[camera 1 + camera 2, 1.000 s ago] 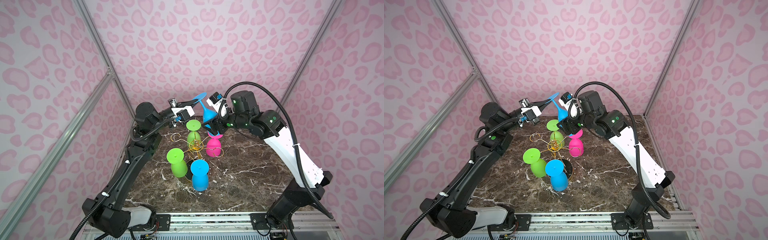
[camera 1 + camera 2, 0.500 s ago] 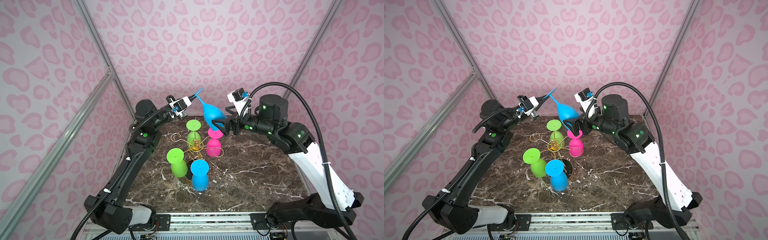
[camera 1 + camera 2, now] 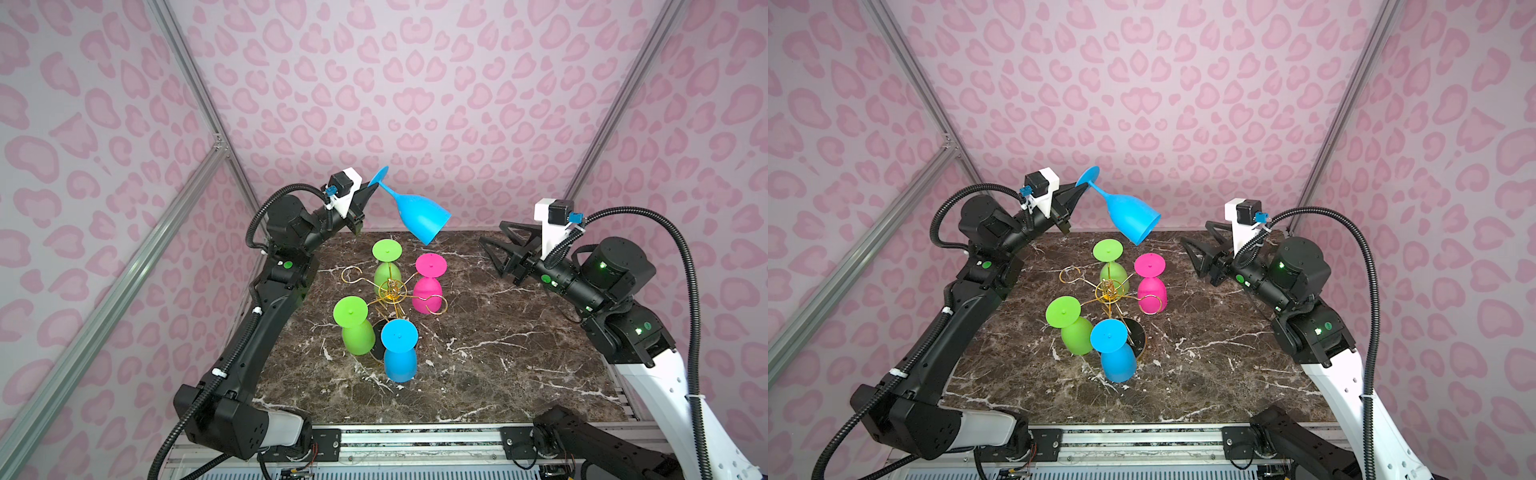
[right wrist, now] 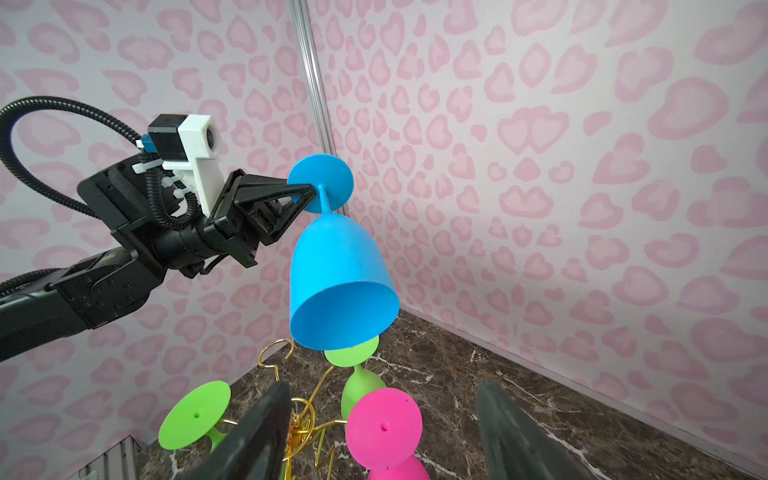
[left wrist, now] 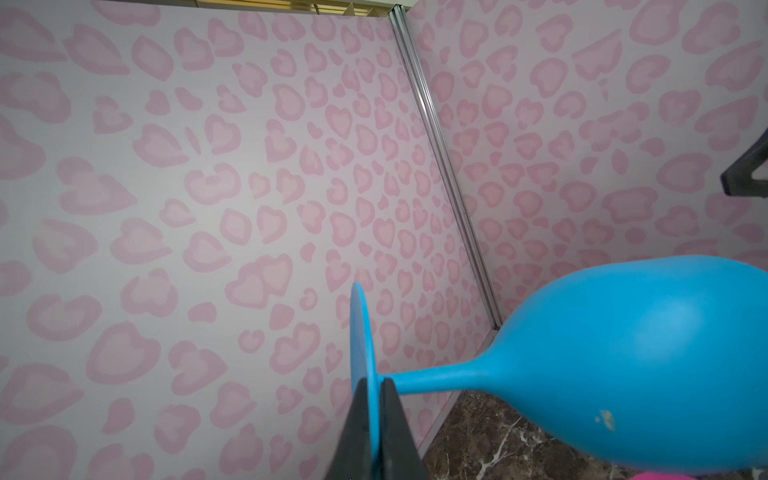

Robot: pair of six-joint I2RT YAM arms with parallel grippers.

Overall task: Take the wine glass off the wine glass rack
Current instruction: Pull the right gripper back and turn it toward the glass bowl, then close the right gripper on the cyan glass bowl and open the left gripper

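Since the left gripper pinches the glass by its foot, clear of the rack, and the right gripper gapes empty, a handover to the right gripper seems next.

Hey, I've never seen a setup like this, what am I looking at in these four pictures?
Two robot arms stand at a marble table. Two pictures look down from above; the other two come from a camera on each wrist. On the table stands a gold wire wine glass rack with two green glasses, a pink glass and a blue glass hanging upside down. The left claw pinches the foot of another, the raised blue wine glass, tilted in the air, off the rack. The right claw is open and empty.
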